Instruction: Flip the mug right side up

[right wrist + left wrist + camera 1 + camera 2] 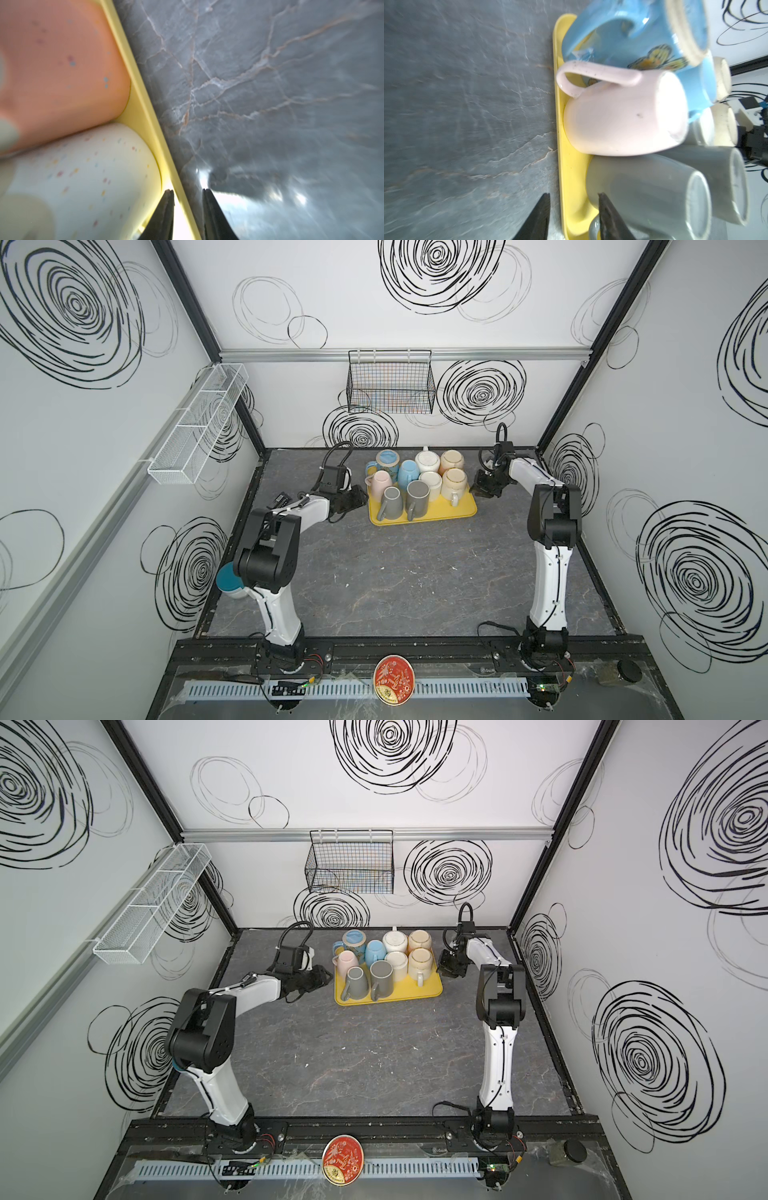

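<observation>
You are holding both jaws open, empty. The nearer grey mug (643,197) beside your left gripper (573,195) is probably handling slick, weighty, brittle; take its handle.

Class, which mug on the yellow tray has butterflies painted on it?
The blue mug at the tray's back left corner; the other blue mug is plain.

The left arm (270,547) hides most of a teal-topped container (227,578); a grey mug (652,197) is cropped.

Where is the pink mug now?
In both top views, the pink mug stands at the left edge of the yellow tray, between the butterfly mug and a grey mug.
</observation>
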Controlling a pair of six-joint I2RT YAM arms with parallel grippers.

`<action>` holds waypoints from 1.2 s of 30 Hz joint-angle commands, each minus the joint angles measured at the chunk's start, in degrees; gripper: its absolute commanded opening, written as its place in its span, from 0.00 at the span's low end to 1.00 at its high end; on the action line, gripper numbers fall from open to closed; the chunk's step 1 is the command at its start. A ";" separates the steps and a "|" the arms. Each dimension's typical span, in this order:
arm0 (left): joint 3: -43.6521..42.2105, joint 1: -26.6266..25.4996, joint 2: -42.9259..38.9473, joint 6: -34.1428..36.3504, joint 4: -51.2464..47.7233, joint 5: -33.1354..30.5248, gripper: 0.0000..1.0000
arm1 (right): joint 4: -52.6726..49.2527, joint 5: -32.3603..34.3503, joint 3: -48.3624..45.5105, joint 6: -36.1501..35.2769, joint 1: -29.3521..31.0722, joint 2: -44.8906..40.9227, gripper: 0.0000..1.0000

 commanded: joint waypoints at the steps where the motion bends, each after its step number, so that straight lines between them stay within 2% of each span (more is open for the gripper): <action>1: -2.29 0.19 -6.33 9.40 -4.19 -3.13 0.45 | -2.42 2.05 -1.55 -0.61 0.51 -8.43 0.31; 6: -5.76 -6.82 -13.21 25.85 -6.82 -8.54 0.57 | 0.49 2.87 -7.86 0.46 3.42 -16.33 0.33; 9: -5.42 -12.76 -13.43 34.43 -9.41 -12.62 0.66 | 4.83 2.80 -13.88 2.21 6.86 -21.13 0.40; 13: -0.56 -15.35 -8.67 33.99 -12.92 -15.13 0.69 | 12.27 1.66 -22.60 6.12 12.24 -25.83 0.42; 16: 2.39 -14.90 -5.05 34.57 -14.41 -10.93 0.69 | 15.15 1.73 -26.37 7.90 16.54 -27.34 0.42; 19: 3.19 -15.18 -3.22 33.97 -12.38 -11.21 0.69 | 16.22 1.61 -28.26 8.65 20.19 -27.78 0.42; 23: 4.15 -15.30 -1.20 33.70 -10.73 -13.17 0.64 | 16.68 1.90 -29.06 9.28 23.83 -27.51 0.43; 25: 4.48 -15.34 -0.18 33.70 -9.98 -14.35 0.57 | 16.80 2.08 -29.08 9.62 25.10 -27.26 0.43; 30: 5.49 -16.43 2.46 34.88 -9.35 -17.17 0.48 | 16.77 2.05 -28.28 10.17 26.38 -26.88 0.43; 36: 4.60 -16.76 3.54 34.13 -6.33 -16.79 0.37 | 16.08 3.04 -27.56 9.64 26.78 -27.23 0.43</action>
